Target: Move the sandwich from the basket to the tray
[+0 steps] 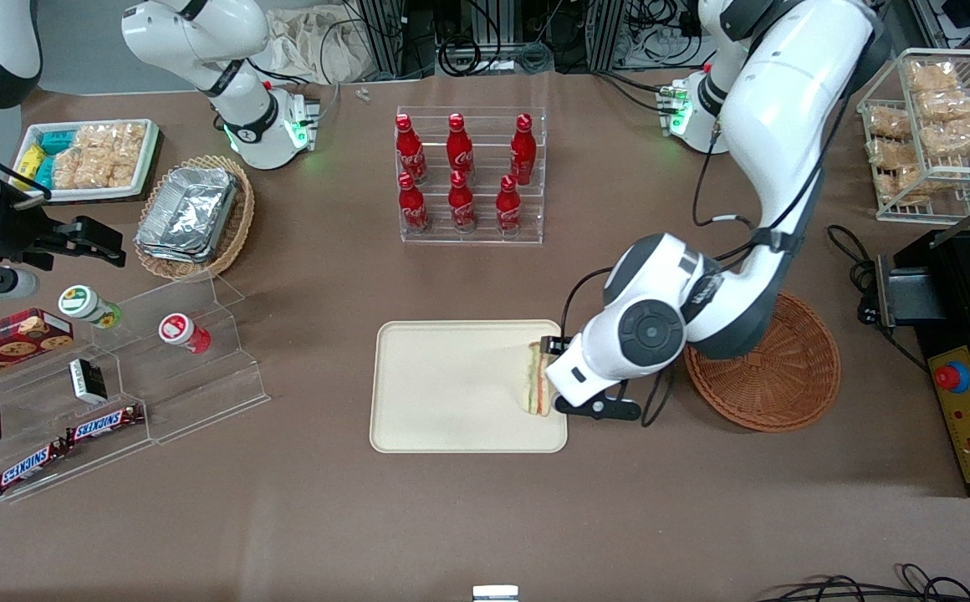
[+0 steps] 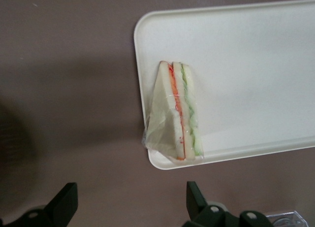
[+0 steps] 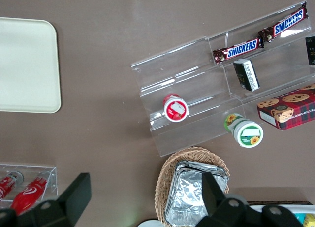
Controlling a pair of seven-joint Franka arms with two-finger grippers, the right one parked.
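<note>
The clear-wrapped triangular white-bread sandwich (image 2: 178, 113) lies on the flat cream-beige rectangular tray (image 2: 246, 64), hard against its rim at lower centre-right of the front frame. Above it the claw (image 2: 130, 207) hangs spread and empty. Best lift straight up so neither finger snags the wrap, well clear of the round reddish-brown wicker basket (image 1: 786, 376).

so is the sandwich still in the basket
No, the sandwich lies on the tray, the open gripper above it, and the basket holds nothing.

The wrapped triangular sandwich (image 1: 538, 380) (image 2: 178, 113) lies on the cream tray (image 1: 451, 385) (image 2: 246, 54) at its edge nearest the empty reddish-brown wicker basket (image 1: 778, 376), the open gripper (image 2: 129, 205) hovering above it.
</note>
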